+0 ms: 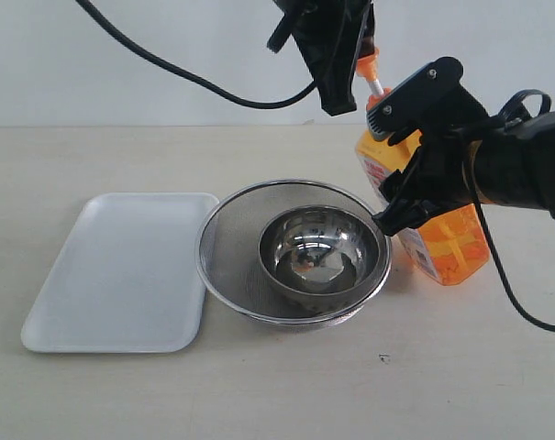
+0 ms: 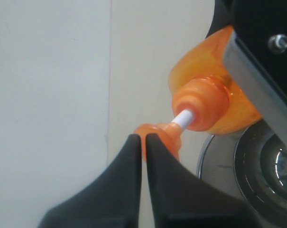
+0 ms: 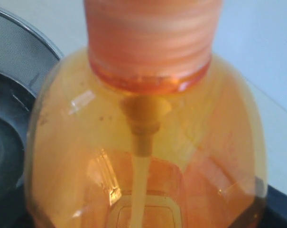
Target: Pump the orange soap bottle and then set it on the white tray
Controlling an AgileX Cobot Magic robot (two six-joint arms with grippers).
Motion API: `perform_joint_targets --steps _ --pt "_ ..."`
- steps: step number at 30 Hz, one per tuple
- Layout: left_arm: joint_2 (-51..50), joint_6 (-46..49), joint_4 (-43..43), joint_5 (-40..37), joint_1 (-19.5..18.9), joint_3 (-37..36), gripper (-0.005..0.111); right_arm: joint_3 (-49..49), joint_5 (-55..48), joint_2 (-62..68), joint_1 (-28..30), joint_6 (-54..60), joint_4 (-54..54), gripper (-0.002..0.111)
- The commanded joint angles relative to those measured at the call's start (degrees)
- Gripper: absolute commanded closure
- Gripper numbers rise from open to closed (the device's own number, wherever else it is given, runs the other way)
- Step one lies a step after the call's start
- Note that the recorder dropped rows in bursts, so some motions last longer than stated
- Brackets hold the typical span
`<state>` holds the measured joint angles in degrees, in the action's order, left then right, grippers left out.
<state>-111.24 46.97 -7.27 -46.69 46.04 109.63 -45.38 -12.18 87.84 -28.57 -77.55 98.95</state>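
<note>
Lying flat at the left of the worktop (image 1: pixel 286 385), the white tray (image 1: pixel 112 275) shows its whole surface, with open worktop in front and its right edge just beside a steel mesh strainer (image 1: pixel 231 229) that holds a shiny steel bowl (image 1: pixel 318 247). Right of the strainer the orange soap bottle (image 1: pixel 451 247) leans, the pump head (image 1: pixel 367 62) uppermost. The right gripper (image 1: pixel 392 170) clamps its fingers on the body, and the left gripper (image 1: pixel 337 105) hangs at the pump.

From the left wrist, black fingers (image 2: pixel 124 171) sit pressed nearly together, tips against the pump head on its white stem (image 2: pixel 183 117).

From the right wrist, the bottle's translucent shoulder, ribbed collar and inner tube fill the view.
</note>
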Motion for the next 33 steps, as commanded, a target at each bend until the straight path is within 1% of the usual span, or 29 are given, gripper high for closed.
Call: perform_joint_targets --steps 1,5,33 --pt "-2.09 -0.05 3.96 -3.01 0.44 -0.71 0.102 -0.43 0.32 -1.34 0.05 0.04 1.0 0.108" --pt "-2.09 1.51 6.45 -3.01 0.44 -0.71 0.102 -0.43 0.32 -1.34 0.05 0.04 1.0 0.108" --pt "-3.37 1.51 6.69 -3.01 0.44 -1.04 0.102 -0.43 0.32 -1.34 0.05 0.04 1.0 0.108"
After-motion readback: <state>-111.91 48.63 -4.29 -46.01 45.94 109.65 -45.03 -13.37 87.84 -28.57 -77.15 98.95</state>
